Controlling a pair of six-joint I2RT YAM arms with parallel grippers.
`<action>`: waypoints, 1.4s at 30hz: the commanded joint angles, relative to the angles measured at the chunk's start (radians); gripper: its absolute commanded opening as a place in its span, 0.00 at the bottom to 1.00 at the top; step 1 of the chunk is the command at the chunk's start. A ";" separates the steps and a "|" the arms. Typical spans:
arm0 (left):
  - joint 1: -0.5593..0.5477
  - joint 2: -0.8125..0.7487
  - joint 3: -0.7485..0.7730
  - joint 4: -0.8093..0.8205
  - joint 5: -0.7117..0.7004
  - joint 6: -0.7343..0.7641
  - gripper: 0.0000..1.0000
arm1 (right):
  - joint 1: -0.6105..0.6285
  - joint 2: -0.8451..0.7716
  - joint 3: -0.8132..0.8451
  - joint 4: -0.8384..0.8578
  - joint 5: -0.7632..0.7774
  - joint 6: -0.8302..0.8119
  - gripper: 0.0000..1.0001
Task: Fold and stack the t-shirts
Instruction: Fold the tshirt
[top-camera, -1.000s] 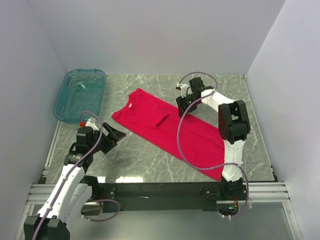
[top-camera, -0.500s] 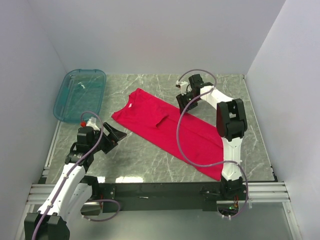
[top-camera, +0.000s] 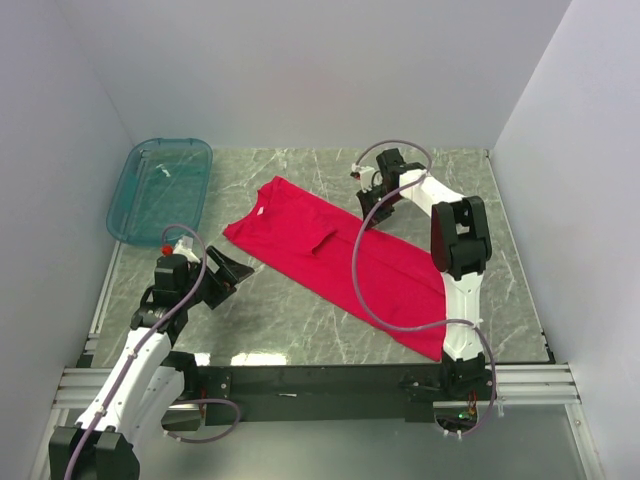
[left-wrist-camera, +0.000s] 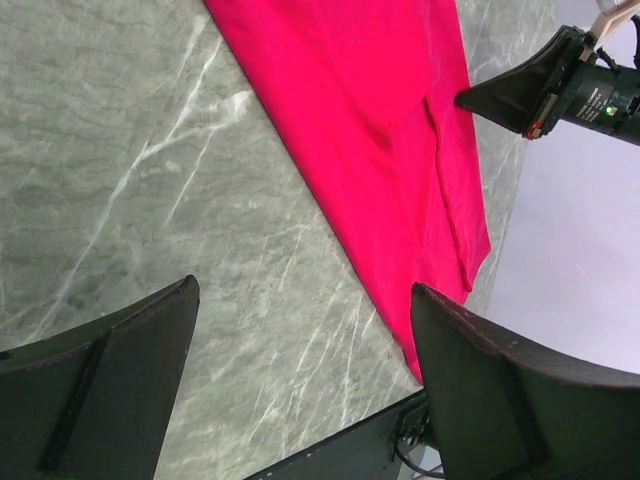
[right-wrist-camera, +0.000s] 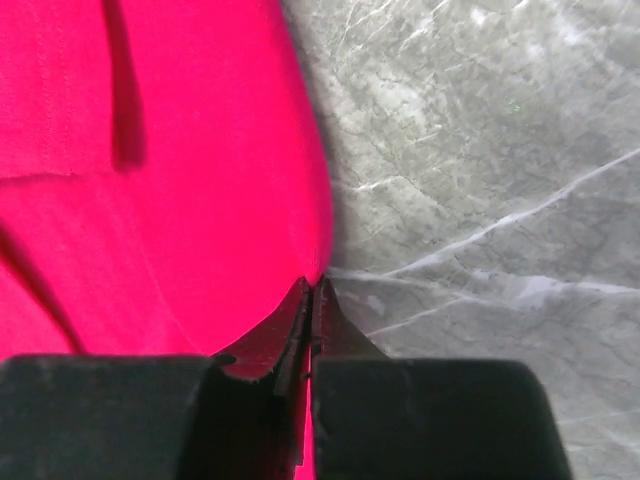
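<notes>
The crimson-red t-shirt (top-camera: 340, 250) lies flat and slantwise on the marble table, neck end at the far left, hem at the near right. My right gripper (top-camera: 372, 214) is down at its far long edge, jaws shut, with a thin strip of red cloth pinched between them. In the right wrist view the gripper (right-wrist-camera: 312, 285) meets the t-shirt (right-wrist-camera: 180, 180) right at its border. My left gripper (top-camera: 232, 272) hovers open over bare table left of the shirt. In the left wrist view that gripper (left-wrist-camera: 302, 290) stands wide, nothing between its fingers, the t-shirt (left-wrist-camera: 380, 130) beyond it.
A translucent teal tub (top-camera: 160, 190) sits at the far left corner of the table. Pale walls close in the left, back and right sides. The black frame rail (top-camera: 320, 378) runs along the near edge. Bare marble (top-camera: 290, 320) lies between the left gripper and the shirt.
The right gripper has closed from half open onto the shirt's far edge, after shifting a little farther back. The left arm has stayed still.
</notes>
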 joint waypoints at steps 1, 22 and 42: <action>0.000 -0.013 0.000 0.033 0.022 -0.008 0.92 | -0.019 0.012 0.065 -0.011 -0.032 0.042 0.00; -0.136 0.367 0.109 0.343 0.024 -0.058 0.88 | -0.373 -0.126 0.026 0.075 0.074 0.071 0.67; -0.344 1.391 0.969 0.165 -0.347 -0.241 0.54 | -0.384 -0.869 -0.675 0.121 -0.273 -0.071 0.74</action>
